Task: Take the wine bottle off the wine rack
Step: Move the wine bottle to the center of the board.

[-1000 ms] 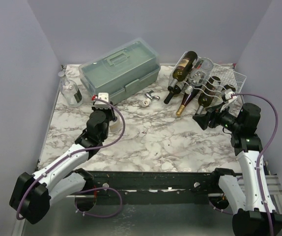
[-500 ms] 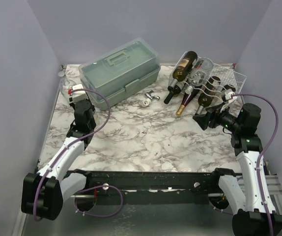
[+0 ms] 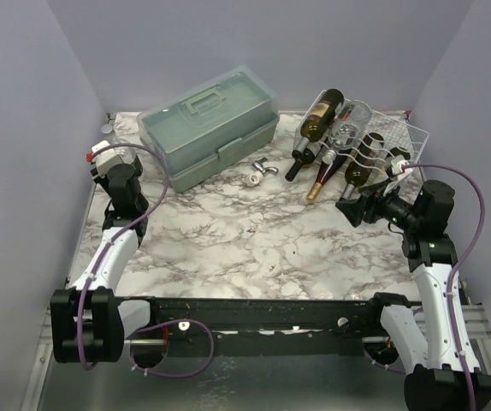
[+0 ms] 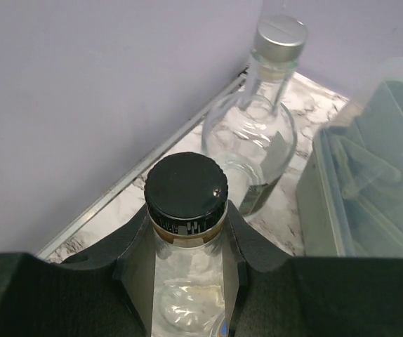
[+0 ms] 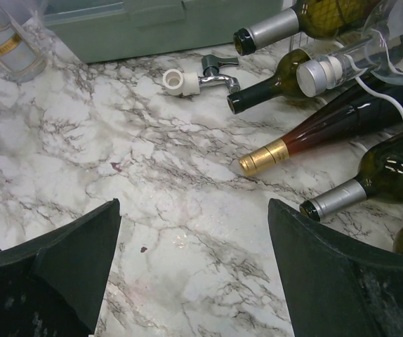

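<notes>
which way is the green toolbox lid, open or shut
Shut: the toolbox lid sits flat on its base, no gap showing.

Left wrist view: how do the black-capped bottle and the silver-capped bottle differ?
The black-capped bottle sits clamped in the left gripper; the silver-capped bottle stands free beyond it. The black-capped bottle's cap is ribbed, the silver-capped bottle's smooth. Both are clear glass and upright.
</notes>
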